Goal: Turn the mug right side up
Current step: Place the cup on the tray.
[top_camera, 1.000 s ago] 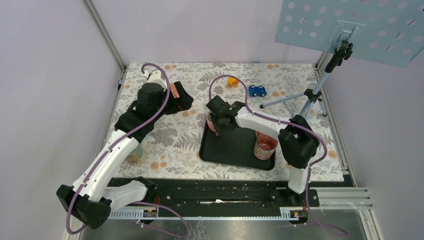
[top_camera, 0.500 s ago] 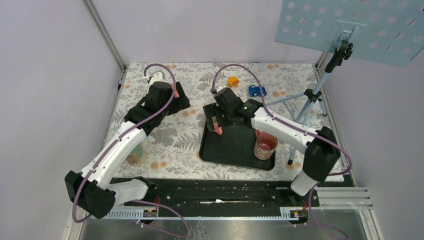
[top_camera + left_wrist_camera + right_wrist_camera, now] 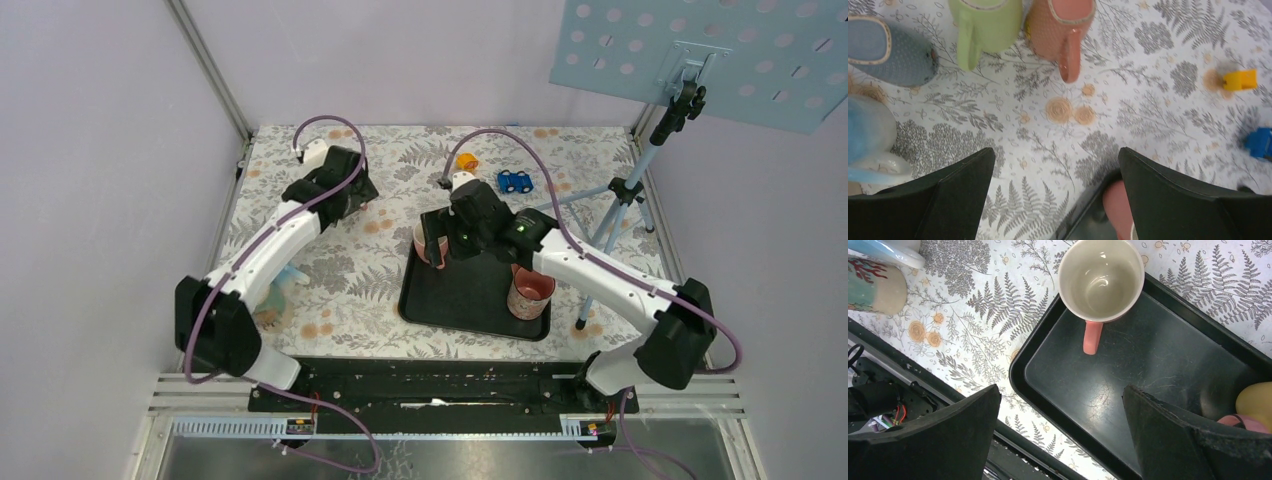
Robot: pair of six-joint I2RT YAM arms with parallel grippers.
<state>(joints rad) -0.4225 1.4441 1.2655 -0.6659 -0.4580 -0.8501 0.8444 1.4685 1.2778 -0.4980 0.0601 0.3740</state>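
fern-print table (image 3: 350, 280) carries black tray (image 3: 460, 295), loose mugs (image 3: 985, 20), small toys (image 3: 515, 182)

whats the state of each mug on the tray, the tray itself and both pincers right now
black tray, lying flat, two mugs on it
pink mug, upright, mouth up, empty, in a corner of the black tray
second pink mug, upright on the black tray
right pincer, open, holding nothing
left pincer, open, holding nothing

I am watching the whole table (image 3: 350, 290) through the top camera, which is looking steeply down from above and behind the arm bases. The right wrist camera is hanging close over the tray (image 3: 1158, 365), facing almost straight down into the pink mug (image 3: 1100, 280). The left wrist camera is looking down at the patterned cloth nearby, catching that same mug and tray corner at its bottom edge.
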